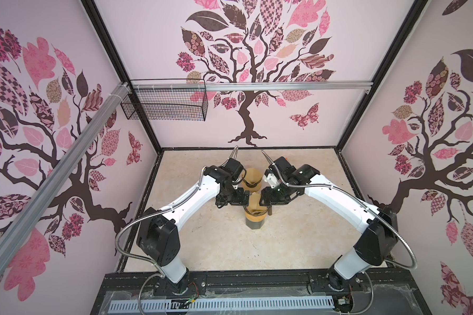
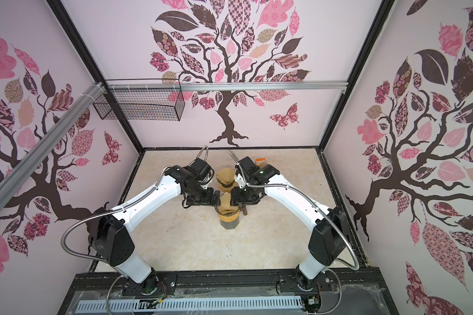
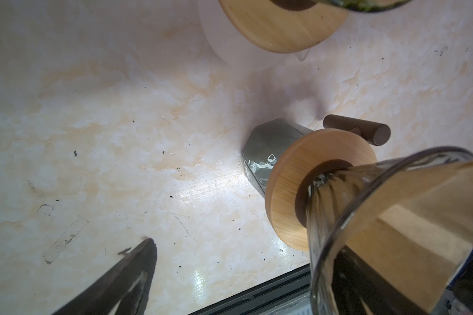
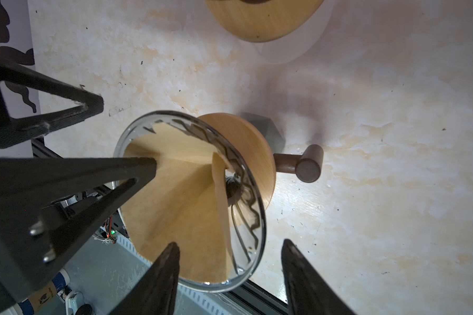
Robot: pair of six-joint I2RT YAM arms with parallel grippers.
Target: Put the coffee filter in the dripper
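sitting in glass dripper (image 4: 247, 218), brown coffee filter (image 4: 180, 218), left pincer (image 4: 129, 133) spread wide, right pincer (image 4: 230, 242) parted, gripping nothing

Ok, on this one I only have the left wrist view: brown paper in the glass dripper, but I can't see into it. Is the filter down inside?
Observer: Yes. In the right wrist view the filter lies inside the dripper, though it leaves the ribbed glass bare on one side.
Operator: Is either arm gripping it?
Observer: No. The right gripper has its fingers well apart, one in front of the paper and one outside the glass rim.
Operator: And the left?
Observer: The left gripper is wide open, with one fingertip reaching into the cone at the paper. I cannot tell whether it touches.
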